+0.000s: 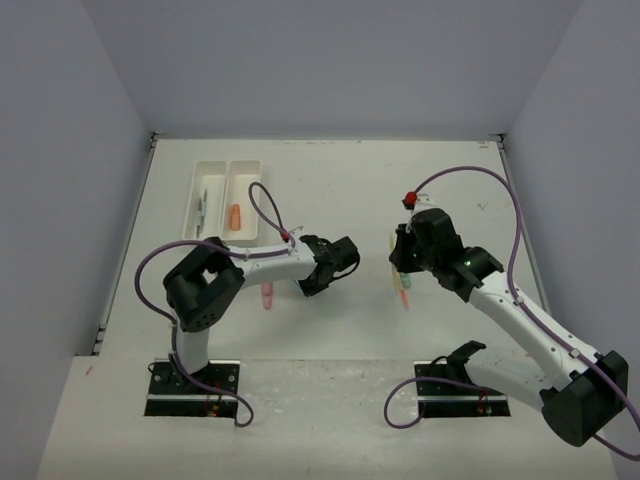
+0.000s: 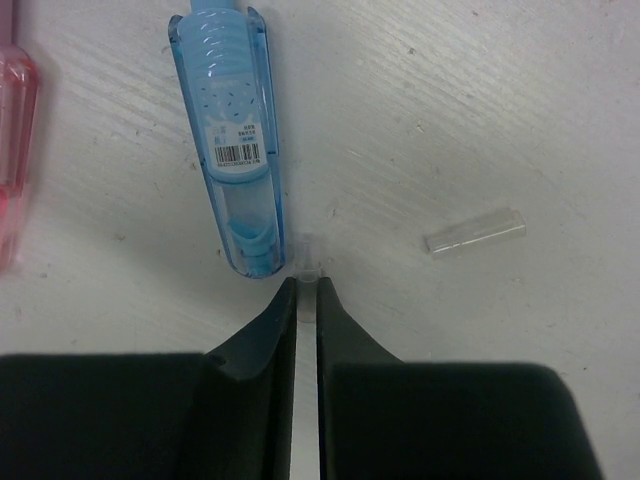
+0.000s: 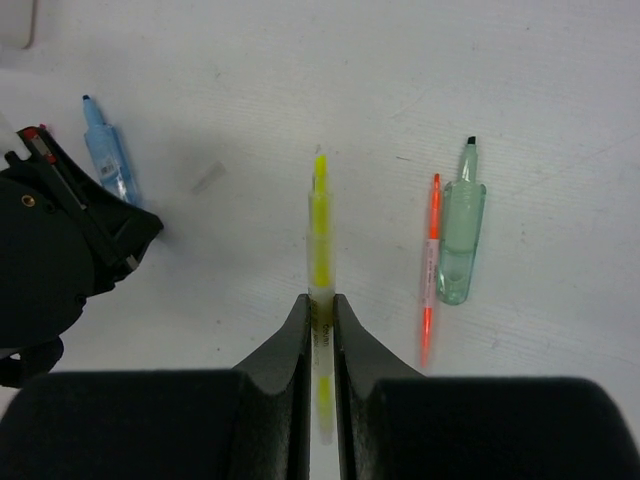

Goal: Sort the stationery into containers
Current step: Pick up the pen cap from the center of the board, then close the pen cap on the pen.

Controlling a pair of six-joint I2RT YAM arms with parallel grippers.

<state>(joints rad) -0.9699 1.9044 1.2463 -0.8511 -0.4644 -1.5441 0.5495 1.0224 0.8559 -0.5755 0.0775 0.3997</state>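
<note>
My left gripper (image 2: 309, 285) is shut on a small clear plastic cap (image 2: 310, 250) that sticks out past the fingertips, low over the table. A blue highlighter (image 2: 232, 140) lies just ahead of it and a pink piece (image 2: 12, 150) at the far left. My right gripper (image 3: 320, 300) is shut on a slim yellow marker (image 3: 320, 230). An orange marker (image 3: 430, 265) and a green highlighter (image 3: 460, 245) lie to its right. The two joined white trays (image 1: 246, 165) stand at the back left, with an orange piece (image 1: 235, 216) and a dark pen (image 1: 202, 210) inside.
A second clear cap (image 2: 475, 231) lies on the table to the right of the left gripper. In the top view both grippers are close together at mid-table, left (image 1: 315, 278) and right (image 1: 400, 262). The pink piece (image 1: 267, 293) lies by the left arm.
</note>
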